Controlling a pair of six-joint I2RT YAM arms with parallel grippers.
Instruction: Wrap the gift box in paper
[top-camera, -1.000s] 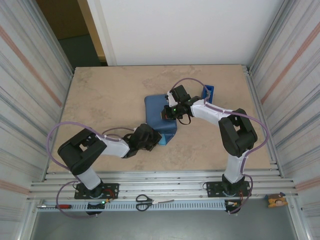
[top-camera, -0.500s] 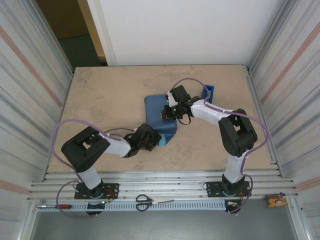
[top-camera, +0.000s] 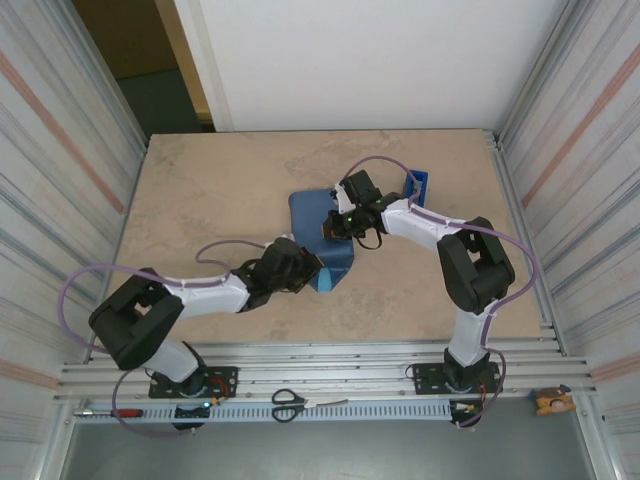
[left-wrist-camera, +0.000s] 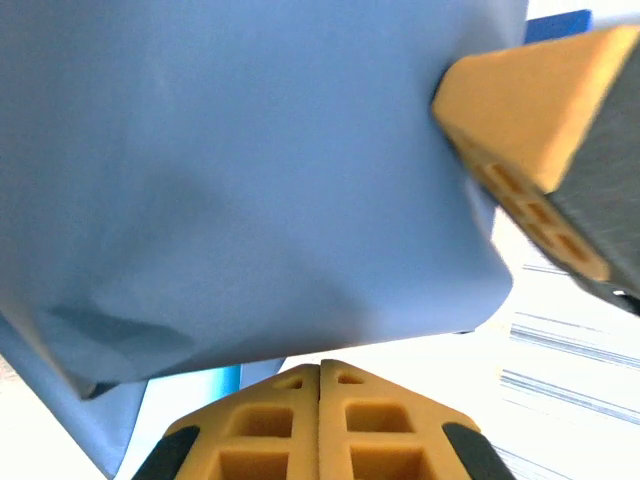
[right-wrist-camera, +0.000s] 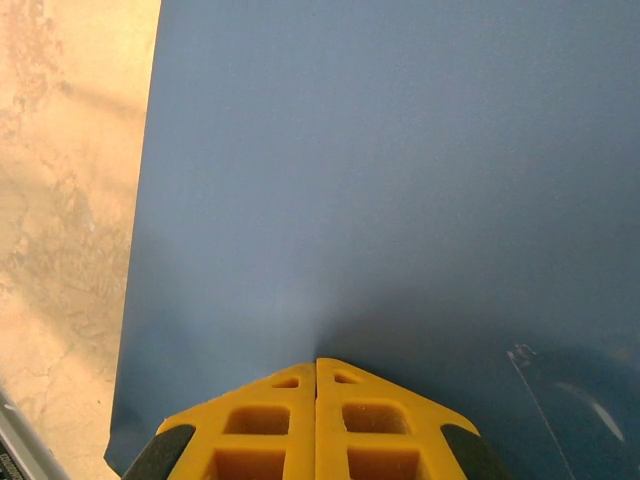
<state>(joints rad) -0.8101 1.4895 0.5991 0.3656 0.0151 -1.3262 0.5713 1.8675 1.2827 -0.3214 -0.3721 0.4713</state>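
Note:
The paper lies folded into a slate-blue mound in the middle of the table, with a light blue edge at its near corner. The gift box is hidden under it. My right gripper is shut, its tips resting on the paper's dark top face. My left gripper is shut at the mound's near side just below a hanging fold of paper. In the left wrist view the right gripper's yellow fingers press the paper from the far side.
A narrow blue tape dispenser stands right of the paper, behind the right arm. Scissors and a red-handled tool lie on the rail in front of the bases. Bare tabletop stretches left of the paper. Ribbed metal walls close both sides.
The left arm has stretched out, its elbow dropping left and nearer, and its gripper has risen at the paper's near edge. The right arm and the paper have stayed put.

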